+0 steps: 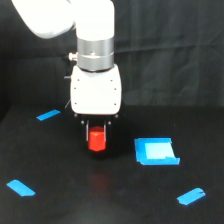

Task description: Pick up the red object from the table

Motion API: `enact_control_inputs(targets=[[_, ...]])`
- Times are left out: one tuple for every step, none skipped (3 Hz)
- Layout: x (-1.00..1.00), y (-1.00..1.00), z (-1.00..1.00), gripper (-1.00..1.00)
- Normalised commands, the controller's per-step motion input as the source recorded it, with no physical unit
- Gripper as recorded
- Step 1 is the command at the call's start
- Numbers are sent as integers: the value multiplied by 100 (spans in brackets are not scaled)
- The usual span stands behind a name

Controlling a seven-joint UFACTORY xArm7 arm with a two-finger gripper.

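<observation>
So you're sitting right at the grasp/lift step. The hand (97,134) is pointing straight down with the red object (97,140) between its fingers, so it looks like it's grasping the block. I can't say that for sure though, since the fingers are dark against a dark background and the contact itself is hard to make out.

The red object is hanging out directly under the white wrist housing, with its top tucked up between the fingers and its lower half sticking out below them. Whether it's resting on the surface (100,200) or already a hair off it, I can't tell. There's a faint reddish glow on the black just below it, which could be a reflection, so my guess is it's very close to or on the surface.

Using the red object as your landmark: the blue square piece (156,151) is lying off toward the exterior view's right, clearly apart from it, so it's not getting in your way. Blue tape strips are scattered further out around it.

The block itself is looking bright red-orange, matte, short and faceted, narrower than the hand.

Next move, I'd say: make sure the grip is firm, then go straight up, slowly, so the little block isn't slipping out.
</observation>
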Motion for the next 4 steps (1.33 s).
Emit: enact_control_inputs(targets=[[13, 3, 99, -99], [6, 6, 100, -100], [1, 6, 98, -100], [-4, 1, 73, -99]])
